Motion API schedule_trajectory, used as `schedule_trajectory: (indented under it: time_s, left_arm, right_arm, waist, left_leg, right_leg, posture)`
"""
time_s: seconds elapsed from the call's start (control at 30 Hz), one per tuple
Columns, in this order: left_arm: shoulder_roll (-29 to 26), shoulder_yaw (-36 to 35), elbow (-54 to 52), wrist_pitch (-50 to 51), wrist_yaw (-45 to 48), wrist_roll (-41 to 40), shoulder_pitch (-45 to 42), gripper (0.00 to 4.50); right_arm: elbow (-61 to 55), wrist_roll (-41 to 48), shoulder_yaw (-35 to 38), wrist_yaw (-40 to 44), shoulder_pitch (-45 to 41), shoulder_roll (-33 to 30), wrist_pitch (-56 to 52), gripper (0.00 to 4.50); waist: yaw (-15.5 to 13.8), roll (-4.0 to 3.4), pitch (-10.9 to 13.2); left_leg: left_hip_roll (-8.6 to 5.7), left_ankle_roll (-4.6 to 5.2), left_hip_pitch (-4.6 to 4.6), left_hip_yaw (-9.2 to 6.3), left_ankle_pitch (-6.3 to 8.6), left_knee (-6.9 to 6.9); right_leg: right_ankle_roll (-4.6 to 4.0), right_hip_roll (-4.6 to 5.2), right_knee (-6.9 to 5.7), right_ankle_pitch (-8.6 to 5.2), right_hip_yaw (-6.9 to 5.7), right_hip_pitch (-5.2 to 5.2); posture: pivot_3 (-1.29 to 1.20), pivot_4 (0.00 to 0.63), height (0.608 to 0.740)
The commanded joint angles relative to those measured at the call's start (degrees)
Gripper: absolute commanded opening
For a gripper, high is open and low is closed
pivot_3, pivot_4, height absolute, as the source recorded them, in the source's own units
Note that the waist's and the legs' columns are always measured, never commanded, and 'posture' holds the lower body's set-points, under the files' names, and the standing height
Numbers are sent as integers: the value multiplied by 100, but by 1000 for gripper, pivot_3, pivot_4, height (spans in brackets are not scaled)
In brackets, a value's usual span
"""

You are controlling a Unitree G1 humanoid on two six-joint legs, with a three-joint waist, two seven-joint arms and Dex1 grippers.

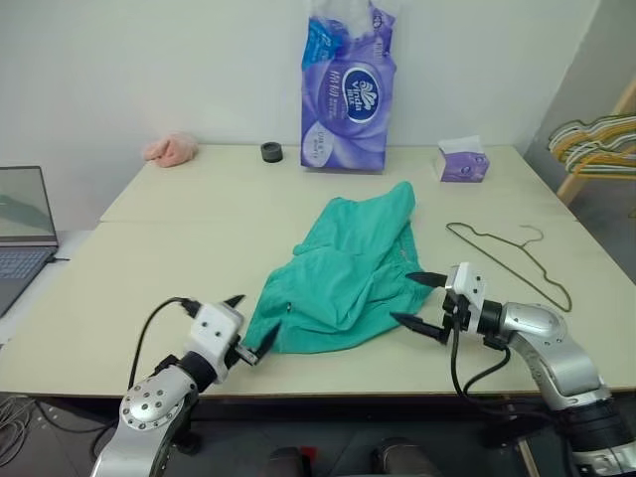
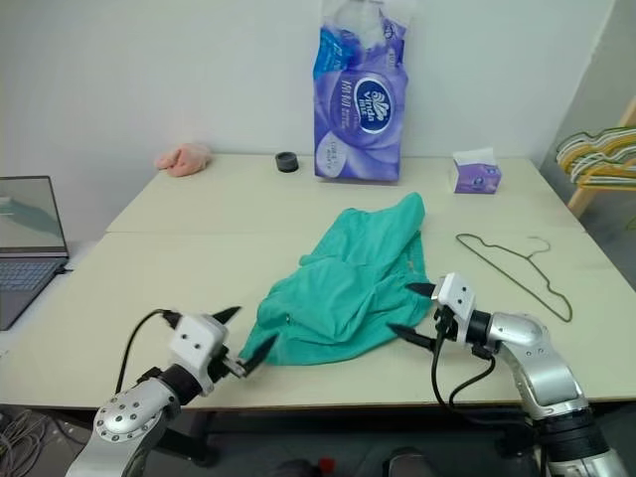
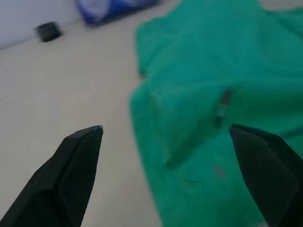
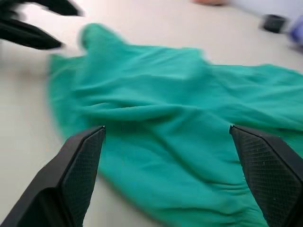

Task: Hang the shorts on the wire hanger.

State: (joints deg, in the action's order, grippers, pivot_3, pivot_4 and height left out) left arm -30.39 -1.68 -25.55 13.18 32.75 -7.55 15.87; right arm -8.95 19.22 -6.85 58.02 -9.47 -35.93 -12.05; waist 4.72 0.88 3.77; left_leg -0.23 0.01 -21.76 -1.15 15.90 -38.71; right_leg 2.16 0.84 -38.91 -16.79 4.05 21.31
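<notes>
a tall purple tissue pack (image 2: 360, 94) at the tabletop's far edge reads "vinda" in white; smaller print is unreadable.

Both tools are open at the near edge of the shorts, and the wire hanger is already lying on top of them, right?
Not quite. In the left eye view the wire hanger lies on the bare table beside the shorts, apart from them. Left tool and right tool are open.

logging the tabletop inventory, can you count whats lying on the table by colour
Teal-green: 1, the soft fabric shorts
Purple: 2, the tall plastic tissue pack and the small tissue box
Pink: 1, the small cloth lump
Black: 1, the small round cap
Dark grey-bronze: 1, the thin wire hanger
Total: 6
</notes>
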Motion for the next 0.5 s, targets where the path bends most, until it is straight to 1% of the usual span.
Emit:
schedule_trajectory:
  time_s: [0.03, 0.17, 0.33, 0.5]
  left_arm:
    - [-503, 231, 54, -178, 670, 40, -154, 4500]
    - [-958, 363, 339, -326, 1073, 149, -272, 4500]
    - [-1366, 451, 825, -548, 1448, 328, -423, 4500]
    - [-1394, 491, 1463, -744, 1427, 527, -839, 4500]
  right_arm:
    - [-508, 238, -52, 353, -45, -223, -329, 4474]
    - [-728, 283, -67, 381, -73, -253, -507, 4474]
    - [-984, 328, -112, 497, -53, -356, -637, 4474]
    - [-1127, 282, -161, 620, -139, -438, -625, 4474]
  waist:
    - [55, -1, 9]
    - [140, -5, 18]
    - [181, -7, 26]
    - [182, -7, 29]
  left_leg:
    - [2, 0, 1, -4, 0, 0]
    - [16, 0, 3, -10, 0, 1]
    - [15, -1, 0, -15, 0, 3]
    - [14, -1, 2, -16, 0, 5]
  right_leg:
    - [3, 0, -2, -3, 0, 1]
    - [4, -3, -6, -7, -2, 2]
    - [10, -2, -5, -5, -5, 6]
    - [12, 4, -1, -4, -8, 6]
  posture:
    - [-142, 30, 740]
    - [-152, 31, 740]
    - [-168, 33, 740]
    - [-180, 37, 740]
